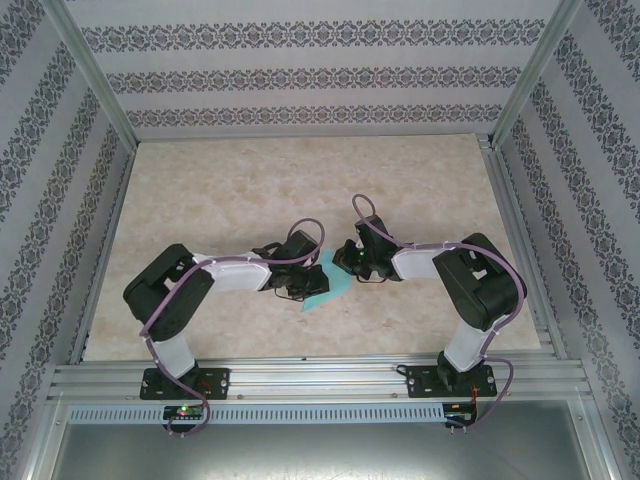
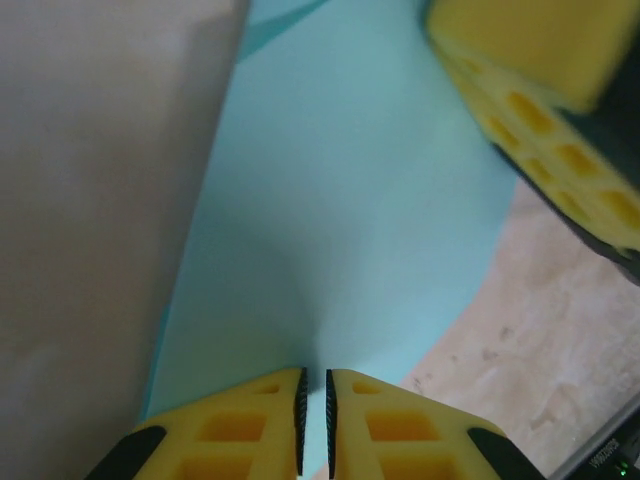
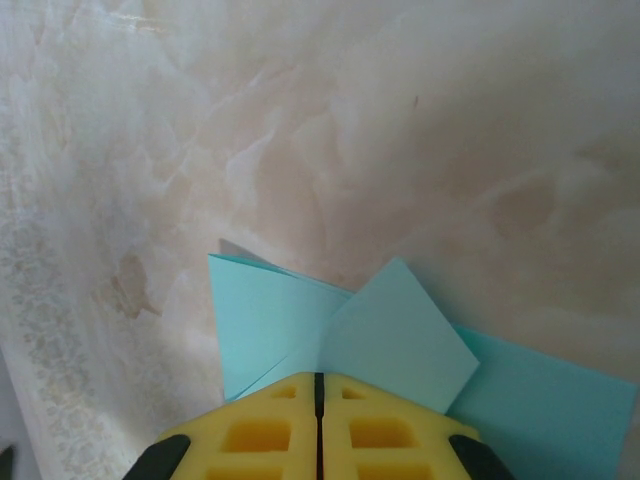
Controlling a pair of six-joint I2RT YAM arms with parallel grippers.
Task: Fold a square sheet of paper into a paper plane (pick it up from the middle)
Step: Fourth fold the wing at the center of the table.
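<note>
my left hand [image 2: 313,385] part open, closing on the folded teal sheet [image 3: 395,335] | my right hand [image 3: 320,380] pinching it | sheet over the tabletop [image 3: 350,120], near middle | my call: keep edges aligned, crease slowly

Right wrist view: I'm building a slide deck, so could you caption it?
Right gripper shut on the folded teal paper, flaps fanning over the marbled table.

Bright, even light; faint shadows; left wrist view blurry.
</note>
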